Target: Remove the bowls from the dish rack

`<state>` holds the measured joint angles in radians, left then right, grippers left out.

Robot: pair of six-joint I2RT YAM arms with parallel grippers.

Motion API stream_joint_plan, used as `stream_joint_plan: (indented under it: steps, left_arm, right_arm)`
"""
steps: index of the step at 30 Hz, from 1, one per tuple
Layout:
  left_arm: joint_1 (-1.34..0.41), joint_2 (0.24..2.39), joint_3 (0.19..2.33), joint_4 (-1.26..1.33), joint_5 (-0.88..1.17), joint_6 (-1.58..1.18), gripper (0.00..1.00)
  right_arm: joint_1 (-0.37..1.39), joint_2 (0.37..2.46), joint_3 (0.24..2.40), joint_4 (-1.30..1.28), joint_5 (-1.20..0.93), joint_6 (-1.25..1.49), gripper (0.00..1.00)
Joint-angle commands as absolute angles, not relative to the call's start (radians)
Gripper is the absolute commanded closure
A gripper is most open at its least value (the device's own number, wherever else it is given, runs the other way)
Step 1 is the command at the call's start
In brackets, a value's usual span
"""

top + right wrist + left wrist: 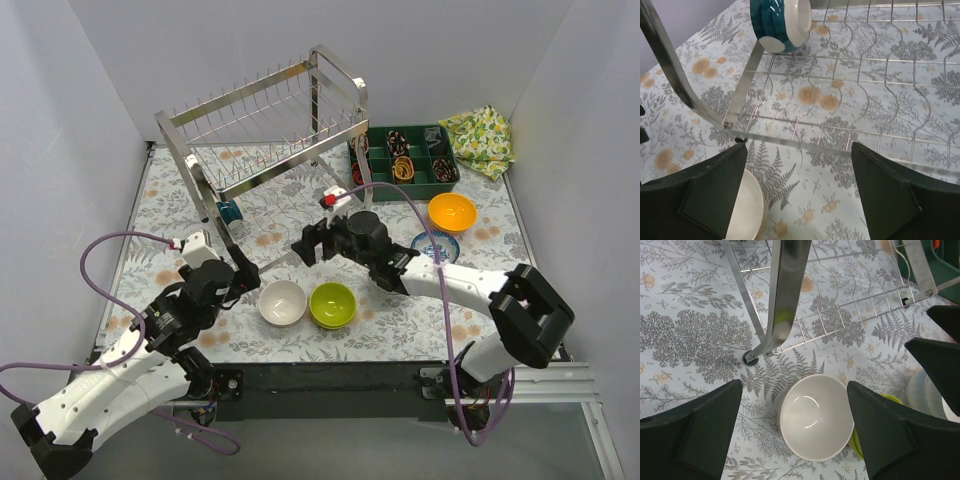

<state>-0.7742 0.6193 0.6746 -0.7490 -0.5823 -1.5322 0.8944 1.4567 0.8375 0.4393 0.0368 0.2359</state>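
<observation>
1. Left pincer: released and holding nothing. It hangs just in front of the dish rack, above the white bowl.
2. The white bowl stands upright on the tabletop, in front of the rack. The lime green bowl stands touching or just beside it.
3. Right pincer: released and holding nothing. It faces the front rail of the rack's lower tier.
4. To the right of the rack, the patterned bowl is partly hidden by the right arm. The orange bowl stands just beyond it.
5. One bowl is in the rack. The teal bowl has a white inside and stands tilted on its edge at the left end of the lower tier, foot ring toward the right wrist camera.

Handling (judgement):
- The glossy surface suggests glazed ware. Expect it to be rigid, slick and liable to chip against the steel wires.
- The weight is probably moderate for a single pincer.
- Grip across the wall at the uppermost part of the rim, one finger inside and one outside.
- Avoid the rounded belly, where the fingers would likely slide off.
- Lift clear of the wires before drawing the bowl forward.
</observation>
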Motion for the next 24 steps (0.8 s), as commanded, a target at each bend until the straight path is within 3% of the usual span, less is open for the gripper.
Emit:
stream_joint_plan:
  steps: [1,11,24]
  left_arm:
    - [-0.773,0.600,0.690,-0.663,-0.660,-1.441,0.16]
    - [-0.773,0.581,0.617,-0.493,-0.664,-1.341,0.32]
    - [-0.764,0.730,0.657,-0.499,-0.755,-1.347,0.37]
  right_arm:
    - [0.882,1.581,0.978,0.554,-0.029,0.207,0.07]
    - [0.885,1.887,1.216,0.731,-0.124,0.233,0.06]
    - [0.916,2.183,1.465,0.887,-0.097,0.206,0.02]
